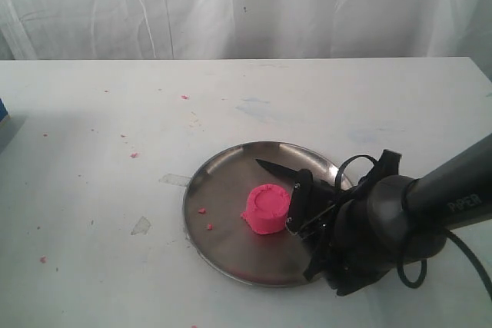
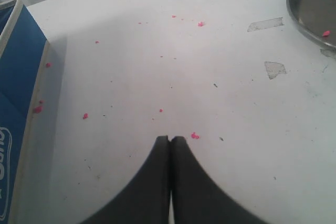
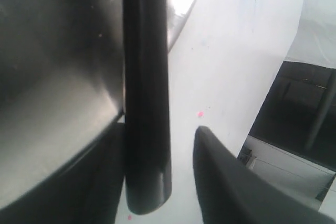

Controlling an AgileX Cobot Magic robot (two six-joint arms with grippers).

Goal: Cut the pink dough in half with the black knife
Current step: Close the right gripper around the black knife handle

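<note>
My right gripper [image 3: 157, 145] straddles the black knife [image 1: 275, 168] at its blocky matte handle, jaws open, one side touching and the other apart. Best to centre the handle before clamping. The pink dough [image 1: 266, 208], a soft ringed puck, sits mid steel plate [image 1: 223, 245], just beside the blade. My left gripper [image 2: 170, 140] is closed and empty.

The white table [image 1: 115, 113] is carrying a round steel plate [image 1: 223, 228] right of centre. Pink crumbs [image 1: 134, 154] are lying scattered across the surface. Two clear tape scraps [image 1: 141, 226] are sitting near the plate's left rim. A blue box [image 2: 16, 77] is standing at the table's left edge.
</note>
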